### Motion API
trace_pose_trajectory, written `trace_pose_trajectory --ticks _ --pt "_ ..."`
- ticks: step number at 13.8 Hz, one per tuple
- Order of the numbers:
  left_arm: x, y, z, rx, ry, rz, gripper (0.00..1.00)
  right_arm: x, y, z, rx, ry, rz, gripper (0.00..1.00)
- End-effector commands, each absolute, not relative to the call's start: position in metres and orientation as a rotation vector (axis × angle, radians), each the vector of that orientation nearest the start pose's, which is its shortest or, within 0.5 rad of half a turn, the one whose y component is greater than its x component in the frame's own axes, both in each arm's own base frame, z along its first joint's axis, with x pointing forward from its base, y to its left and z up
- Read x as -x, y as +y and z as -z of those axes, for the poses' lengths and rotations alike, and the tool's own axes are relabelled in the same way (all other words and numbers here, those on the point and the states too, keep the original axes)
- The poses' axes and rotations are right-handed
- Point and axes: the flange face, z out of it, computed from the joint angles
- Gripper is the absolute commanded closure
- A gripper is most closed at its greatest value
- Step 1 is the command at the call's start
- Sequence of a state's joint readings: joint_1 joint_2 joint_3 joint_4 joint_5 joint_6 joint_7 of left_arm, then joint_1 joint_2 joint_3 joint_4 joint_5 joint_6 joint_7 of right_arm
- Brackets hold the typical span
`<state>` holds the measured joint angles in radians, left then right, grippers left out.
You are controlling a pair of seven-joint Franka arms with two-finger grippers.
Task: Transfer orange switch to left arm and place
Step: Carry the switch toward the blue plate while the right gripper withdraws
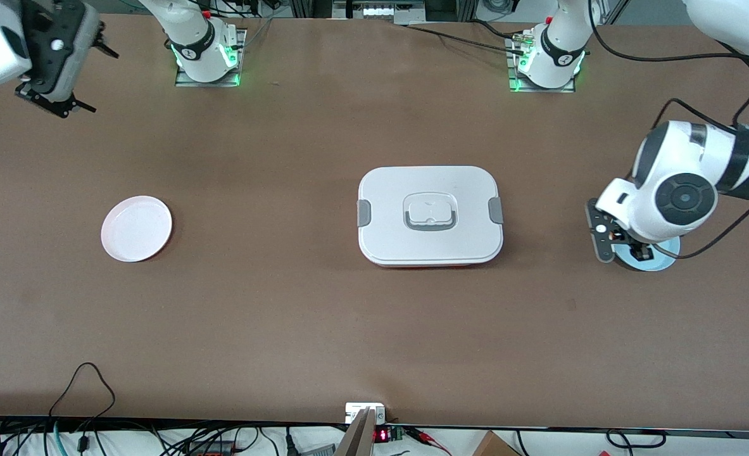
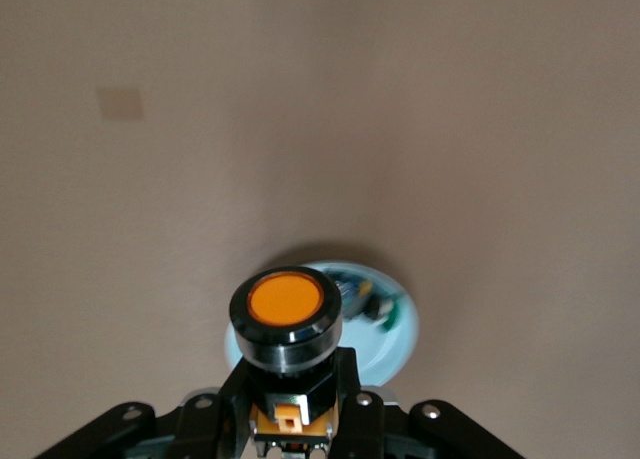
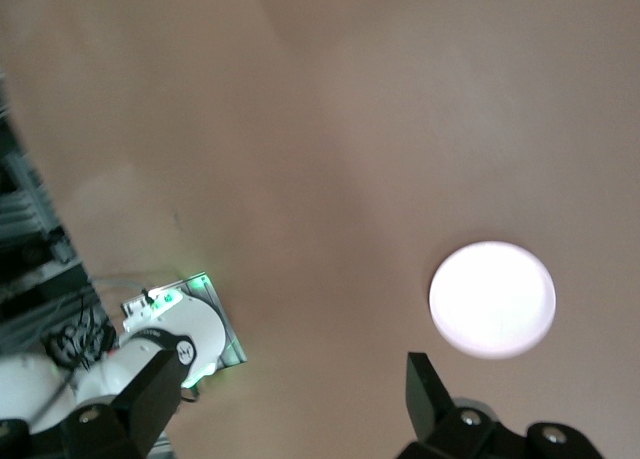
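The left gripper (image 1: 630, 248) hangs over the pale blue plate (image 1: 664, 261) at the left arm's end of the table, its fingers (image 2: 352, 404) clamped on the body of the orange switch (image 2: 287, 324). The switch is held clear of the plate, with its round orange face turned toward the wrist camera and its black collar just beyond the fingertips. A small dark blue-green component (image 2: 368, 304) lies on the plate beneath. The white box (image 1: 430, 215), lid on and grey clips at both ends, sits mid-table between the two plates. The white plate (image 1: 137, 228) rests toward the right arm's end of the table, well apart from the box. The right gripper (image 1: 54, 104) waits high over the table edge at the right arm's end, its fingers (image 3: 428, 389) spread wide and holding nothing.
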<state>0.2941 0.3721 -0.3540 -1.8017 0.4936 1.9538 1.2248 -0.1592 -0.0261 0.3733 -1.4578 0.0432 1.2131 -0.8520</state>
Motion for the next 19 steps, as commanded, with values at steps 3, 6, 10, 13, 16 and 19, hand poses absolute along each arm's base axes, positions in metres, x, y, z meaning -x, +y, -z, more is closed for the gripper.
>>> trace_pose_trajectory --ticks 3,6,10,13,16,19 --pt "-0.624 0.103 -0.283 1.919 2.188 -0.425 0.74 -0.500 0.124 -0.624 2.906 -1.180 -0.154 0.00" --pt "-0.621 0.127 -0.269 1.900 2.205 -0.443 0.76 -0.523 0.100 -0.579 2.888 -1.063 -0.140 0.00" --pt "-0.611 0.167 -0.239 1.910 2.196 -0.479 0.77 -0.552 0.029 -0.536 2.985 -0.897 0.029 0.00" --pt "-0.608 0.170 -0.200 1.951 2.219 -0.435 0.84 -0.547 0.040 -0.532 3.011 -0.753 -0.032 0.00" --pt "-0.607 0.172 -0.196 1.995 2.177 -0.432 0.84 -0.537 0.056 -0.534 3.103 -0.267 -0.155 0.00" --pt "-0.607 0.172 -0.196 1.993 2.178 -0.434 0.84 -0.534 0.062 -0.545 3.114 -0.169 -0.158 0.00"
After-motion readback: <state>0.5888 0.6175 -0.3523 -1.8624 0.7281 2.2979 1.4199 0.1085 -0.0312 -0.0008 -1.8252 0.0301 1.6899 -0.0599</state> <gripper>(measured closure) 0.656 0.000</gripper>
